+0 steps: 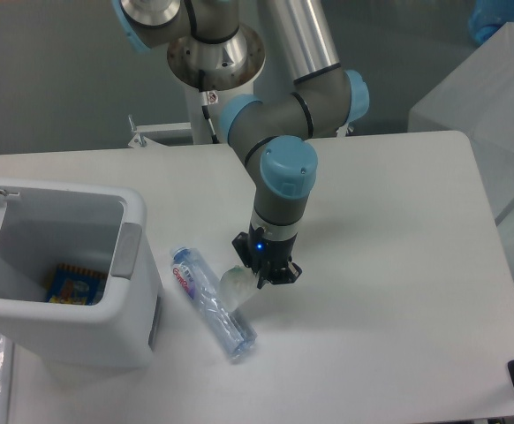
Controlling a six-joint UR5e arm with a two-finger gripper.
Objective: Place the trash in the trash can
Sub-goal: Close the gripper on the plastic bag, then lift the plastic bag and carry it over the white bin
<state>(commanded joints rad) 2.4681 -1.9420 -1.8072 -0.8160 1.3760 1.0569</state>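
A single arm reaches down from the upper middle of the view to the white counter (389, 291), its tool (263, 272) pointing downward with the two fingers drawn close together on the crumpled white wrapper (237, 283), which bulges out on the tool's lower left side; whether the wrapper still touches the counter cannot be told. A small blue light shows on the tool body just above the fingers. The crushed clear bottle (211, 303), with its red-blue-white label near the cap end, lies flat on the counter, running diagonally from upper left to lower right; the wrapper sits just beside its middle, touching or overlapping its edge. The trash can (133, 318), a boxy white bin with a grey front tab (129, 252), stands at the left edge of the counter near the bottle's cap end, its lid swung open to the left. Inside it, on the bottom, lies a small blue and yellow packet (73, 284).
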